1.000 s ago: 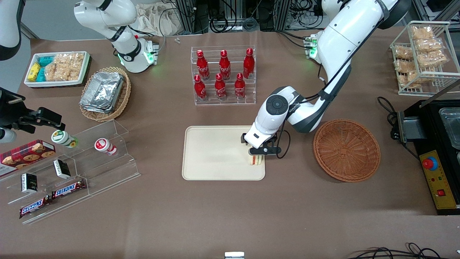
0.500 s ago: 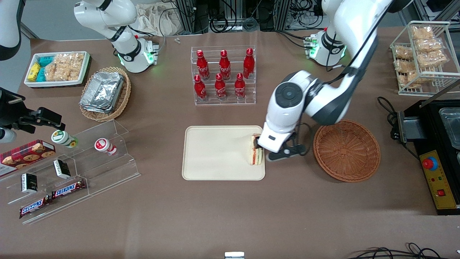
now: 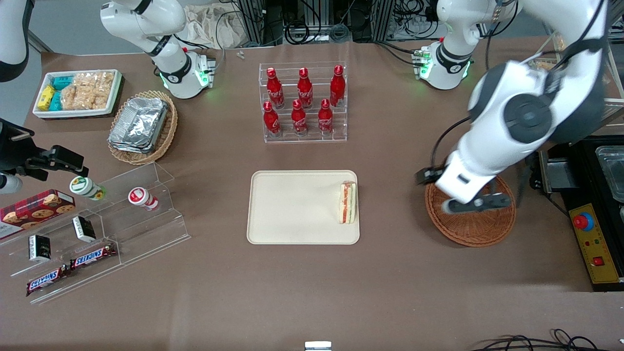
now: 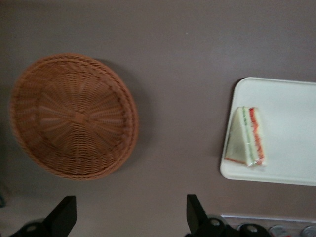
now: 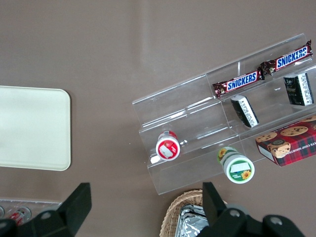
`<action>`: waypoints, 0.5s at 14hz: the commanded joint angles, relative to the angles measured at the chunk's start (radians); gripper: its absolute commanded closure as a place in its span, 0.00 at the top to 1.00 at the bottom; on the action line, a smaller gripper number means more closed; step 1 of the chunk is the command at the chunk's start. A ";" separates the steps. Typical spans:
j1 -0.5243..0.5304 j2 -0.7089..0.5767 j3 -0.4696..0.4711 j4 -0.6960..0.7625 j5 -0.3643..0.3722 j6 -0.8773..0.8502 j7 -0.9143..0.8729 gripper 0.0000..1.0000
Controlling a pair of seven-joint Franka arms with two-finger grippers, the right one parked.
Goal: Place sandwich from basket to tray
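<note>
Sandwich (image 3: 348, 203) lying at tray (image 3: 292, 209) edge, gripper (image 4: 129, 217) raised above wicker basket (image 3: 470, 224), fingers (image 4: 64, 213) spread wide, empty.

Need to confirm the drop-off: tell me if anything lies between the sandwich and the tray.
Nothing does: the sandwich already lies on the tray, at its edge nearest the basket. The gripper hangs open above the basket, holding nothing.

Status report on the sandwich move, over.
Gripper open, empty, above the basket. Sandwich on the tray, at its basket-side edge. Nothing in the way.
</note>
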 commanded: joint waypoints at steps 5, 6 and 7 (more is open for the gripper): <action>-0.130 -0.256 0.354 -0.073 -0.123 -0.166 0.281 1.00; -0.120 -0.268 0.358 -0.075 -0.123 -0.167 0.285 1.00; -0.117 -0.262 0.358 -0.065 -0.120 -0.166 0.288 1.00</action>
